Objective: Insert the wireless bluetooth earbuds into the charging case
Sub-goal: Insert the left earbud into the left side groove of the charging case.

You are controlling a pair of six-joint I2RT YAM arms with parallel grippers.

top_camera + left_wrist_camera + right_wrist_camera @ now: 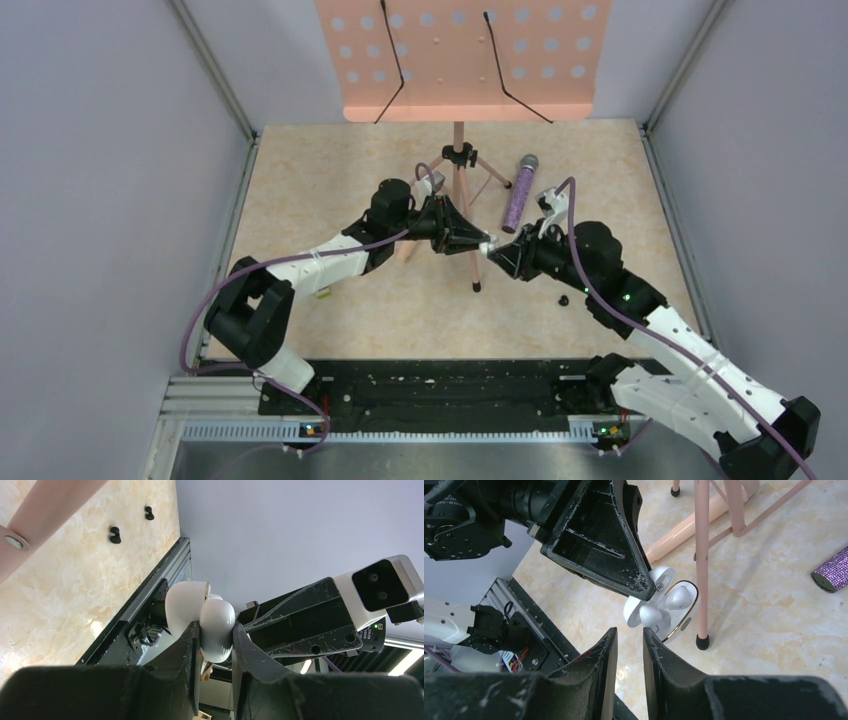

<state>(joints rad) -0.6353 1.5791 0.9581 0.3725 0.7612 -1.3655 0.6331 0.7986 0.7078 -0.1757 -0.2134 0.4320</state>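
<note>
Left gripper [478, 243] clamped on the white charging case [216, 625], held above mid-table.
The case lid stands open, with the wireless bluetooth earbuds [676, 596] seated inside. The right gripper [630, 635], jaws slightly apart and empty, faces it from just right; the stand legs [461, 190] are just behind.

Overhead looks down; close wrist views share the charging case [216, 627].

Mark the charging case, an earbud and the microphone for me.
charging case [216, 625]: left wrist view, rounded white outer shell.
earbud [678, 596]: right wrist view, white bud body inside the open case.
microphone [518, 200]: top view, glittery purple handle.
</note>
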